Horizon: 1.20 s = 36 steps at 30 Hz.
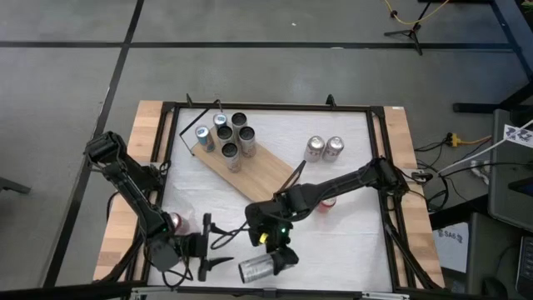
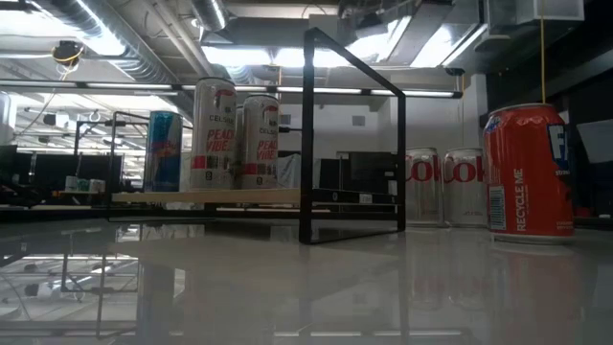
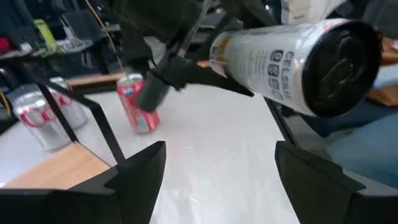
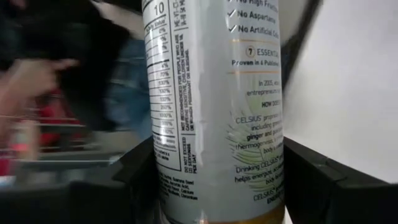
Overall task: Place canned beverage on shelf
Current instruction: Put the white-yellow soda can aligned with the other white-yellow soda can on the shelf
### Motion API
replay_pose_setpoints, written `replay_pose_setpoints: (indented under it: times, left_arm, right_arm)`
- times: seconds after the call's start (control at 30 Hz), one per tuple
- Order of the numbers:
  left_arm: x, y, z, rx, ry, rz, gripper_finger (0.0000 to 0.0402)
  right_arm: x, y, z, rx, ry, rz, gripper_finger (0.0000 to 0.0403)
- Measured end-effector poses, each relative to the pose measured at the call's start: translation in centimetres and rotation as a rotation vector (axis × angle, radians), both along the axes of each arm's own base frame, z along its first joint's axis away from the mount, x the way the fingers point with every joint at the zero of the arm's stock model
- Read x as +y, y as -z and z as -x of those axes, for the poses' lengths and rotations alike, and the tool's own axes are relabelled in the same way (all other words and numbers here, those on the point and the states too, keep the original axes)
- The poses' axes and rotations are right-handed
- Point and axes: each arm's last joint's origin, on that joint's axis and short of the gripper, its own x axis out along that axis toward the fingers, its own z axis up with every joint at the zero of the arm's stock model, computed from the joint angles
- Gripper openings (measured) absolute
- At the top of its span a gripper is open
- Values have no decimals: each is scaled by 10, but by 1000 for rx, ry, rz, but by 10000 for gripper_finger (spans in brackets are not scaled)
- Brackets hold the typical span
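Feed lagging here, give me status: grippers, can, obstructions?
Right gripper jaws shut on silver can, lying sideways at near table edge. Left gripper open, empty, facing it. Shelf holds six cans, near end bare.

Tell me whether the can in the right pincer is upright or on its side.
On its side. The high view shows the silver can lying lengthwise in the right pincer, one end toward the left pincer.
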Motion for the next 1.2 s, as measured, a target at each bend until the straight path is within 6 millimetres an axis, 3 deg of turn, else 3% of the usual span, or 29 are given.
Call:
replay_pose_setpoints:
  times: [0.77, 1.2]
  left_arm:
    - [-3, -6, -1, -37, 47, 47, 294]
    - [-4, -7, -1, -42, 62, 27, 294]
  right_arm:
    - [-38, -4, -15, 148, 140, -105, 257]
    - [-40, -5, -16, 161, 154, -119, 257]
